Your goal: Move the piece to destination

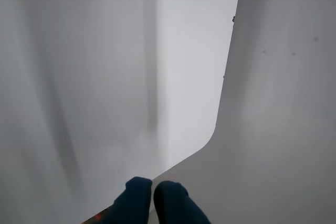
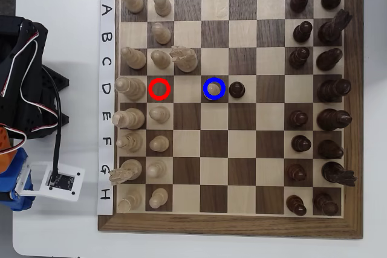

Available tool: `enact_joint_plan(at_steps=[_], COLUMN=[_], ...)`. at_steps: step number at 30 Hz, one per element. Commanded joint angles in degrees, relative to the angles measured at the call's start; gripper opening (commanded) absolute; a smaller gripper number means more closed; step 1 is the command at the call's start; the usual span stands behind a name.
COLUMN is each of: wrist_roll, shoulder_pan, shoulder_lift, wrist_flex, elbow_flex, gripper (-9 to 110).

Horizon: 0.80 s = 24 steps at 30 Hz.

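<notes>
**Pawn on the blue-ringed square, arm folded beside the board**

In the overhead view the arm (image 2: 27,89) sits off the left edge of the chessboard (image 2: 351,119), folded in on itself over the white bench (image 2: 60,234). Its black body and cable loops bunch at the left side, level with rows B to F, and a white camera bracket (image 2: 51,180) with blue parts juts out near row G. No part of the arm reaches over the board.

The wrist view looks down on the white bench and a pale surface with a rounded corner. The hand (image 1: 153,186) enters from the bottom edge as two dark blue fingertips (image 1: 137,188) lying side by side, nearly touching, with only a thin slit between them. The hand is narrow and holds nothing.

The piece (image 2: 213,90), a pale cream pawn with a round head, stands upright inside the blue ring (image 2: 214,80) on the dark square of row D, column 4. Just beside it to the right, on column 5, stands a dark brown pawn (image 2: 236,89). Two squares to the left of the piece in the same row, the red ring (image 2: 159,89) marks the dark square of column 2, and no piece stands in it. Left of that ring is a taller pale piece (image 2: 130,87) on column 1. A pale carved knight (image 2: 184,58) stands in row C, column 3, up and to the left of the piece. The dark pieces line the right side of the board in columns 7 and 8
</notes>
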Motion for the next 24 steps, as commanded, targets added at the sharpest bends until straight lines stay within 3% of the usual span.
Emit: enact_joint_plan(at_steps=[1,24], wrist_roll=[1.2,0.7], shoulder_pan=[0.9,0.4], shoulder_lift=[3.5,3.5], wrist_flex=[-0.4,-0.4], elbow_flex=[-0.3,-0.3], gripper=[0,0])
